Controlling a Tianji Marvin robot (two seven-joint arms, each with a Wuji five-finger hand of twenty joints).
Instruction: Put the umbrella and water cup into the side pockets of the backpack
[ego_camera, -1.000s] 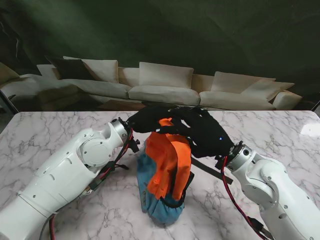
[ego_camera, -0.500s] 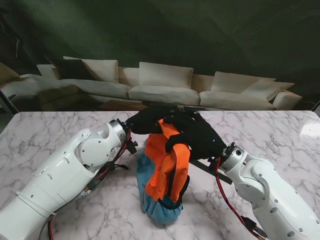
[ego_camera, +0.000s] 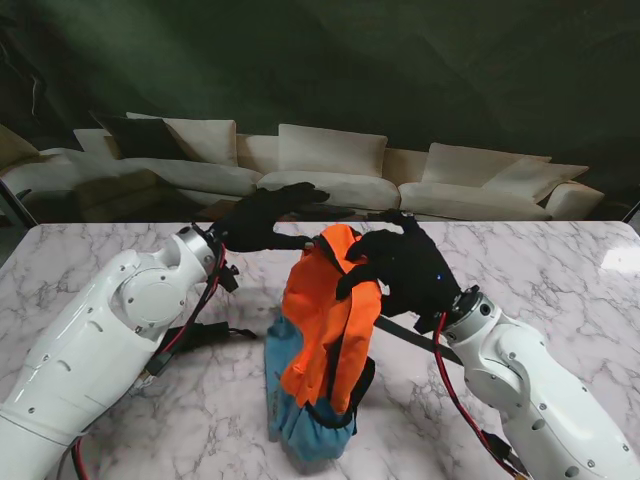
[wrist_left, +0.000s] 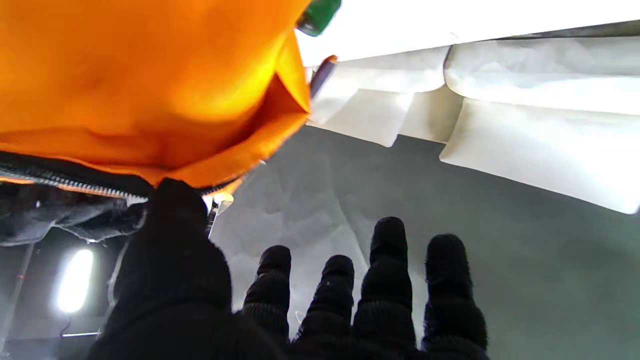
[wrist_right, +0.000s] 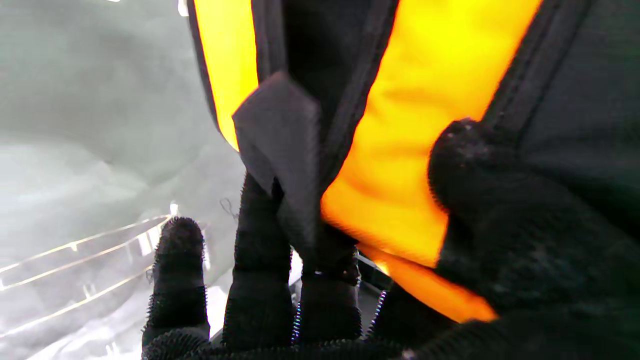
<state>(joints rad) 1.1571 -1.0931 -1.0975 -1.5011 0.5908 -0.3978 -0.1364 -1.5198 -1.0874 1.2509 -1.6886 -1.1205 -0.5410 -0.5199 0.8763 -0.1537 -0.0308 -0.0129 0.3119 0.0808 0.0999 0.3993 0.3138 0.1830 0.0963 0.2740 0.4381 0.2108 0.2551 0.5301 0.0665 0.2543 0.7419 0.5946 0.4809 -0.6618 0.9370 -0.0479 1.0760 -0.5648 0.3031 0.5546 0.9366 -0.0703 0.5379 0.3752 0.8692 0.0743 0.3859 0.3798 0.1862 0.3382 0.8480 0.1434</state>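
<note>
The left hand (ego_camera: 262, 218) is now drawing away from the backpack (ego_camera: 325, 345) with fingers spread and empty, leaving the right hand (ego_camera: 400, 268) alone pinching its orange top, so the blue-bottomed bag is standing slumped mid-table, with what looks like the umbrella lying by the left forearm.

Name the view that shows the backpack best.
The stand view: the whole backpack stands upright on the table, the right hand gripping its top. Both wrist views show the backpack only in close-up.
</note>
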